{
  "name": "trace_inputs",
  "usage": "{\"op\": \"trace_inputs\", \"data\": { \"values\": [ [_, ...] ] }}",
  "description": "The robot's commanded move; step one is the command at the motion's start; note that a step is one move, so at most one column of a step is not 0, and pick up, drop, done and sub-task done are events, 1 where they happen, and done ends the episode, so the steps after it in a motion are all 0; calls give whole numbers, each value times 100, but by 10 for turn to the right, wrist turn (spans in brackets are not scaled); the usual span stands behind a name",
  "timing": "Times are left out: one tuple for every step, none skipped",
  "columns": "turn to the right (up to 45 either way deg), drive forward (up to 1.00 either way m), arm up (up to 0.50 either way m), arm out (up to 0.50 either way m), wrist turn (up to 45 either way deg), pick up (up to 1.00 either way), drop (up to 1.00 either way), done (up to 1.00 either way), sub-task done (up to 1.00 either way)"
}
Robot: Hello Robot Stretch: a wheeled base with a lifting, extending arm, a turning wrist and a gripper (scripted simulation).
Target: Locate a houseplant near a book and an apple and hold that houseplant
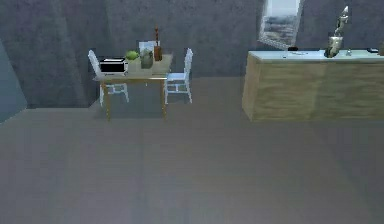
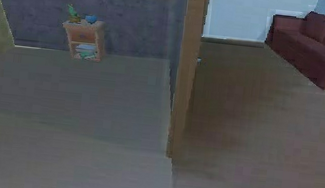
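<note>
A small wooden table (image 1: 135,78) stands left of centre in the forward view, against a dark wall. On it are a green round thing (image 1: 132,56), a tall thin brownish thing (image 1: 157,44) that may be a plant or a bottle, an upright flat thing (image 1: 147,49) and a dark and white box (image 1: 113,66). In the arm side view a low wooden shelf (image 2: 84,40) stands by the far wall. On its top are a green leafy blob (image 2: 73,14) and a bluish thing (image 2: 92,19).
Two white chairs (image 1: 180,76) flank the table. A long wooden counter (image 1: 315,90) with a light top fills the forward view's right and carries a tall statue-like thing (image 1: 338,33). A wall end (image 2: 187,74) divides the arm side view, with a red sofa (image 2: 322,43) beyond. Bare floor lies ahead.
</note>
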Motion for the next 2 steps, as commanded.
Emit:
{"op": "trace_inputs", "data": {
  "values": [
    [-450,0,0,0,0,0,0,0,0],
    [0,45,0,0,0,0,0,0,0]
  ]
}}
